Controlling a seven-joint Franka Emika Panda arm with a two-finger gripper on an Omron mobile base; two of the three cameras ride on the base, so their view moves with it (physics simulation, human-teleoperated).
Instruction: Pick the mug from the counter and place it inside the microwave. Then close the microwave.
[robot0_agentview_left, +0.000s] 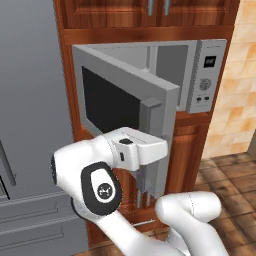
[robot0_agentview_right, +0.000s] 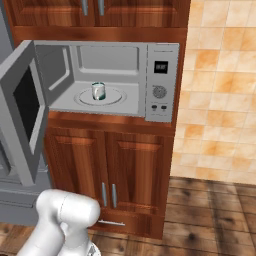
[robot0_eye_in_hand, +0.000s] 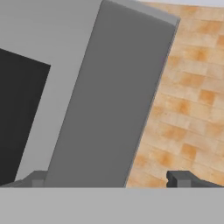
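Pincer (robot0_eye_in_hand: 111, 179) wide at microwave (robot0_agentview_right: 160, 82) door; mug (robot0_agentview_right: 98, 91) inside.

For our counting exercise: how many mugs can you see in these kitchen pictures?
1. The mug stands upright on the round turntable inside the open microwave. Others could sit behind the open door, unseen.

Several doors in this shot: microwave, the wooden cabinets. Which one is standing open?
The microwave door, swung out to the left with its dark window; the mug sits inside. The wooden cabinet doors below are shut.
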